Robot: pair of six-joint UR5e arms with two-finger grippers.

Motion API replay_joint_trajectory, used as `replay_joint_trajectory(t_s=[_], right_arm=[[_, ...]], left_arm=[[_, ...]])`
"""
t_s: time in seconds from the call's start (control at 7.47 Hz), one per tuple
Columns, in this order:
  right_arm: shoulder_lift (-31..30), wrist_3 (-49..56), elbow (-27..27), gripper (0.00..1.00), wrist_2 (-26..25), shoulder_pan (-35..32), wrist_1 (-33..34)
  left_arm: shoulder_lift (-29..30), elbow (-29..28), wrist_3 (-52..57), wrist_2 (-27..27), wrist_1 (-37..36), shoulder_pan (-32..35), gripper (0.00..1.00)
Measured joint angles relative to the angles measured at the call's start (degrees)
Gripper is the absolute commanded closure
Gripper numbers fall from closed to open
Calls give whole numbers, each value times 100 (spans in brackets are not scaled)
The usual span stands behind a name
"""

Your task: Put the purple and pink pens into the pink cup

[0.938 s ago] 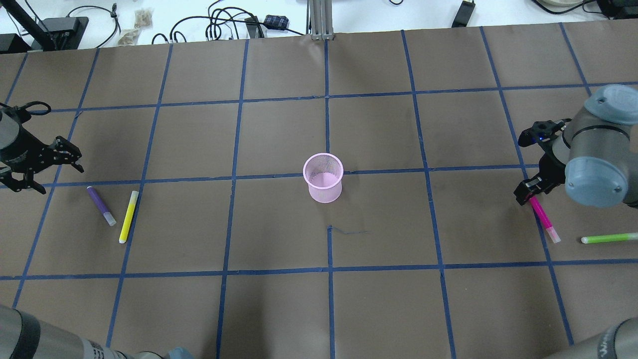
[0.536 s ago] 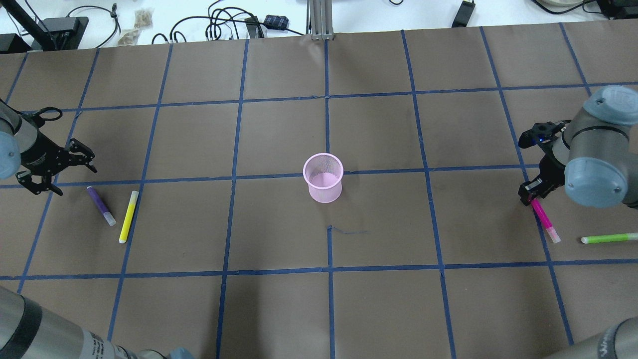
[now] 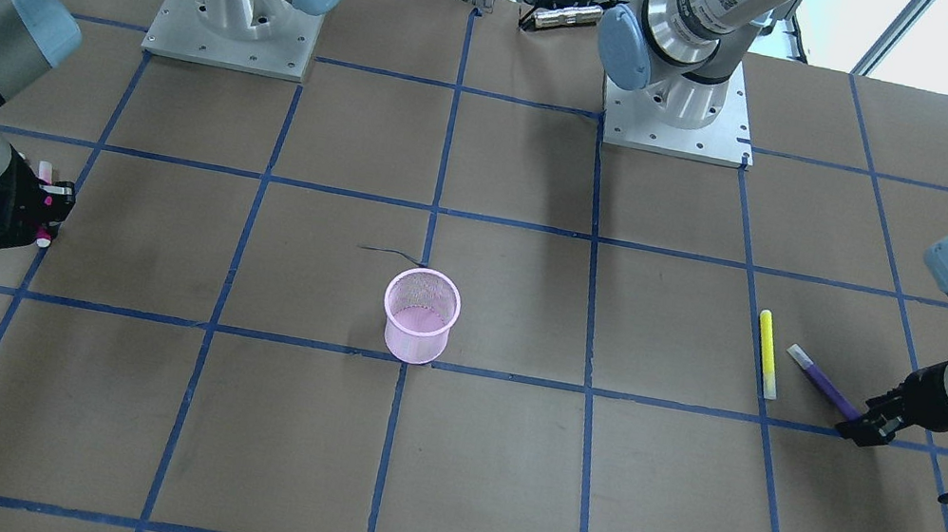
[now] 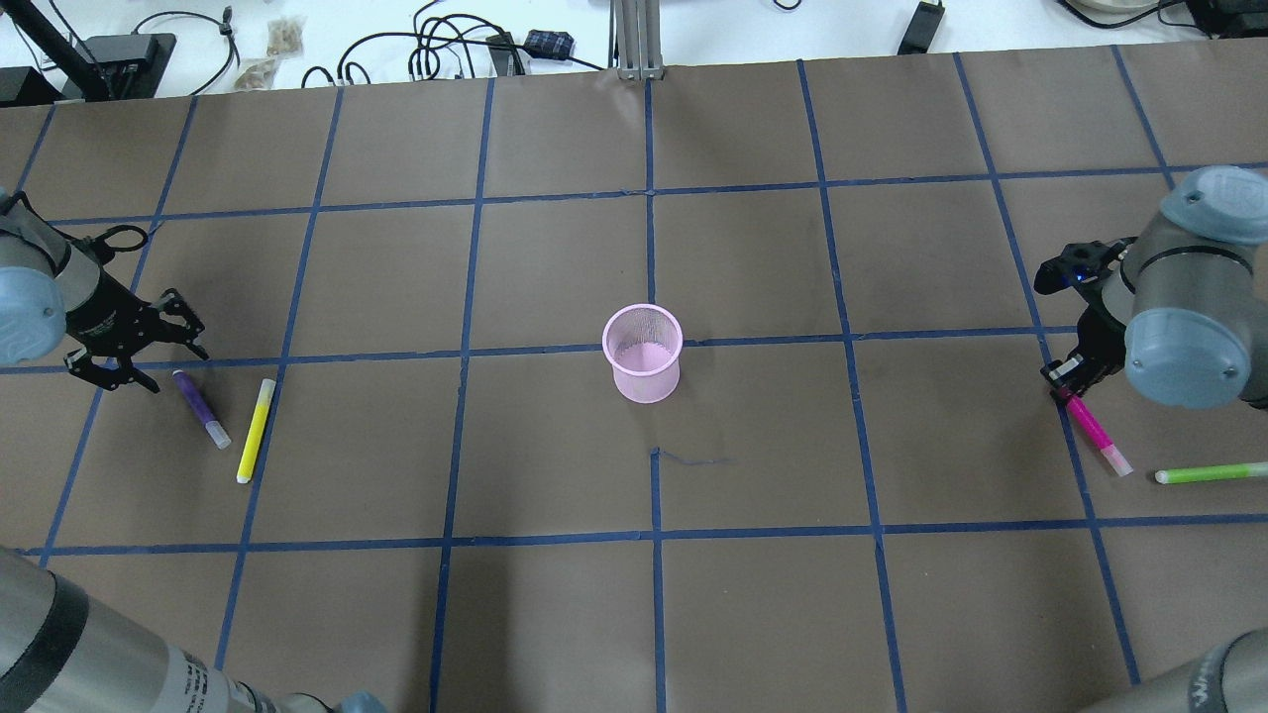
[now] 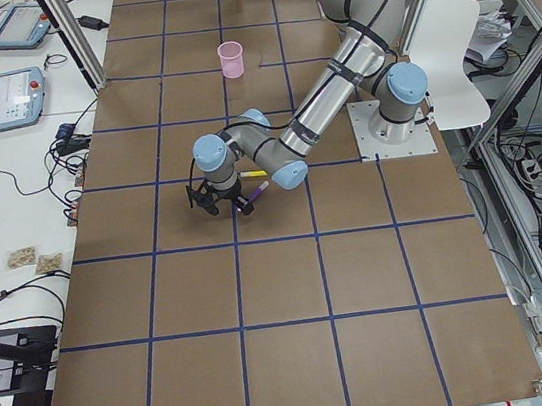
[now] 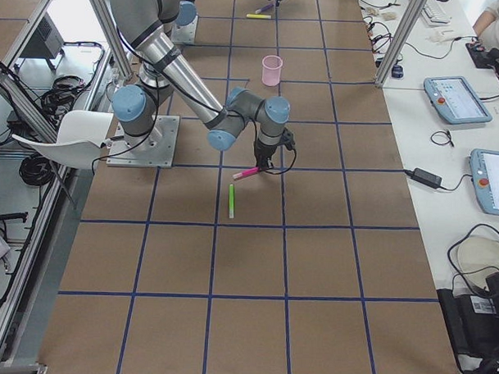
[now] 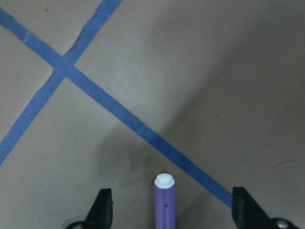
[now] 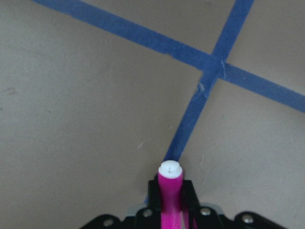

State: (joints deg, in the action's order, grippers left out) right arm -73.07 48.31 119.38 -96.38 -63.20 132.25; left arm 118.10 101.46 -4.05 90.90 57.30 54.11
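Note:
The pink mesh cup (image 4: pixel 642 352) stands upright at the table's middle, also in the front view (image 3: pixel 420 315). The purple pen (image 4: pixel 201 408) lies flat at the left. My left gripper (image 4: pixel 178 369) is open, low over the pen's far end. In the left wrist view the pen (image 7: pixel 164 202) lies between the spread fingers (image 7: pixel 102 210). My right gripper (image 4: pixel 1062 384) is shut on one end of the pink pen (image 4: pixel 1098 441), which slants out toward the robot. The right wrist view shows that pen (image 8: pixel 170 183) clamped between the jaws.
A yellow pen (image 4: pixel 255 429) lies just right of the purple pen. A green pen (image 4: pixel 1211 473) lies near the pink pen's free end at the right edge. Blue tape lines grid the brown table (image 4: pixel 753 594). Cables lie beyond the far edge.
My left gripper has moved right and toward the purple pen, and now straddles its end. My right gripper has shifted slightly, and the pink pen's free end has swung a little right.

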Motion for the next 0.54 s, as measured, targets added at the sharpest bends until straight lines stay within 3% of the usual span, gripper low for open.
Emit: replay_joint_trajectory(t_s=[0.13,0.27,0.4,0.54], right_arm=[[-41,-9,-49,100,1,-3,-20],[-139,-80,-135,100,82,-34,-73],[-322,-255,-225,100,384,-112,-133],[-490,-462,-276,100,815,-234,-140]], left_arm=[[19,-1,25,18,7,2,56],[30,-2,42,29,15,3,72],[41,-3,47,32,22,3,100],[53,-6,42,33,25,3,100]])
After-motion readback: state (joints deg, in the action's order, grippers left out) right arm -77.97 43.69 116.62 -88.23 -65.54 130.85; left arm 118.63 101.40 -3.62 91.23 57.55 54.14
